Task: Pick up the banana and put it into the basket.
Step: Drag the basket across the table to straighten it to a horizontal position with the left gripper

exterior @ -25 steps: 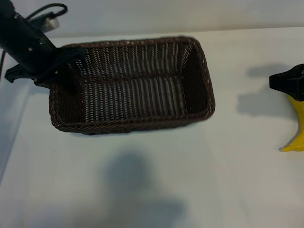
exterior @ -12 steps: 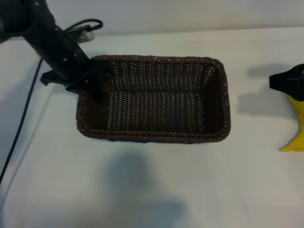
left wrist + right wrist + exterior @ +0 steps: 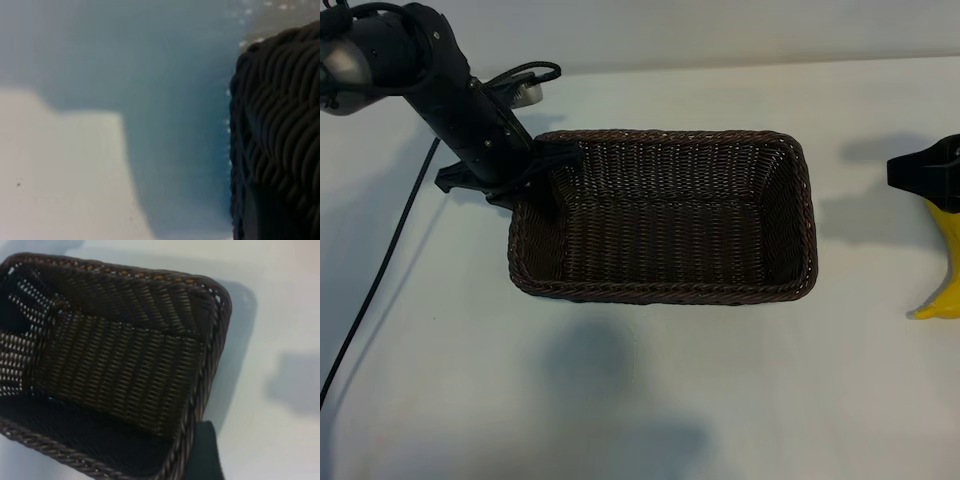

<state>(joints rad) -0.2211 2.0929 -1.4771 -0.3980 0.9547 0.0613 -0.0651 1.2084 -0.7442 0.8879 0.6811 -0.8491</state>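
Dragging the basket (image 3: 660, 293) across the table (image 3: 620, 400) with the left gripper (image 3: 546, 182), jaws narrow and pinched over the braided rim at the left end wall. Now clearly farther toward the right arm than a second ago, nearer the front edge of the exterior view, and squared up where it earlier sat skewed and tilted. Sitting flat, or nearly so, with nothing inside. Meanwhile no change on the other side: right gripper (image 3: 925, 172) parked at the far right edge, raised above its own shadow, jaws set wide and empty above the upper end of the banana (image 3: 945, 270), which lies below it with the pale tip lowest. Still well apart from the basket's right wall, though with less gap than before. Judging from this, bringing the container to the fruit, shortening the carry; banana not yet picked up, drop into the basket not yet done.
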